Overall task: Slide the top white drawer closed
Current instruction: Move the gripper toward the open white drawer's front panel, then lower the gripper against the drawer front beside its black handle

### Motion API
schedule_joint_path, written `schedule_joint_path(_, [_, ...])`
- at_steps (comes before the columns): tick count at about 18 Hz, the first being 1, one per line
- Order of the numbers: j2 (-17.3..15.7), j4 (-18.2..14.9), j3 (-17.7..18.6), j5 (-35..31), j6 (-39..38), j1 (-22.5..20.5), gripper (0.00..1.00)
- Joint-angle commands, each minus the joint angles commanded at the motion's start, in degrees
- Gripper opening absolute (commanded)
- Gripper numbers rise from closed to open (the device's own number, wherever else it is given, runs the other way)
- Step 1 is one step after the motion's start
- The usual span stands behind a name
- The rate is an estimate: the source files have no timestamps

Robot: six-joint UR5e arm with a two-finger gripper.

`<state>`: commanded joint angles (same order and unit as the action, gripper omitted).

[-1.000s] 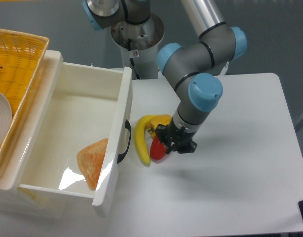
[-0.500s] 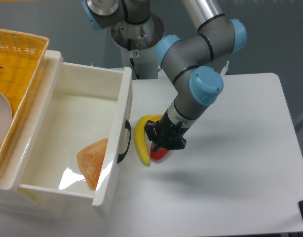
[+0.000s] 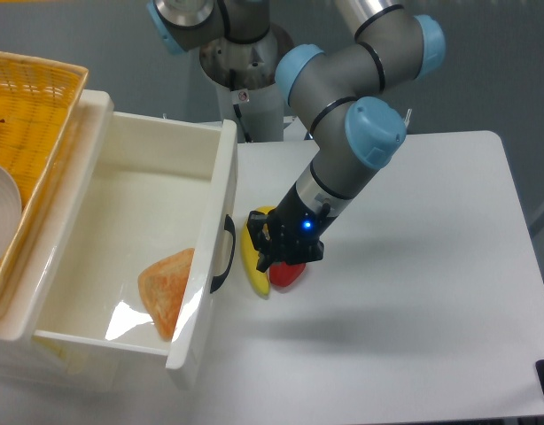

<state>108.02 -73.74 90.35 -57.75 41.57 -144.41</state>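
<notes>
The top white drawer [image 3: 121, 257] stands fully pulled out at the left, an orange item [image 3: 167, 288] lying inside. The approach step is judged in hand: the gripper [image 3: 276, 257] hangs just right of the black handle [image 3: 226, 254], above a banana [image 3: 252, 257] and a red object [image 3: 287, 274]. The jaws are nearly closed. Next, contact with the front panel and a leftward push are called for; little room is left between fruit and panel.

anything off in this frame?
The top white drawer stands pulled far out, an orange wedge-shaped item inside. A banana and a red item lie loose before its front, under the gripper.
</notes>
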Motion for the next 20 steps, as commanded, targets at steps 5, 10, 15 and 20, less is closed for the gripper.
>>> schedule_joint_path(5, [0.0,-0.4,0.2,0.2,0.0,0.4,0.10])
schedule_joint_path(10, [0.0,-0.7,0.2,1.1,0.0,0.9,0.10])
schedule_joint_path(15, [-0.1,-1.1,0.2,1.1,-0.4,1.6,0.10])
schedule_joint_path(20, [-0.9,-2.0,0.3,1.1,-0.4,1.9,0.10])
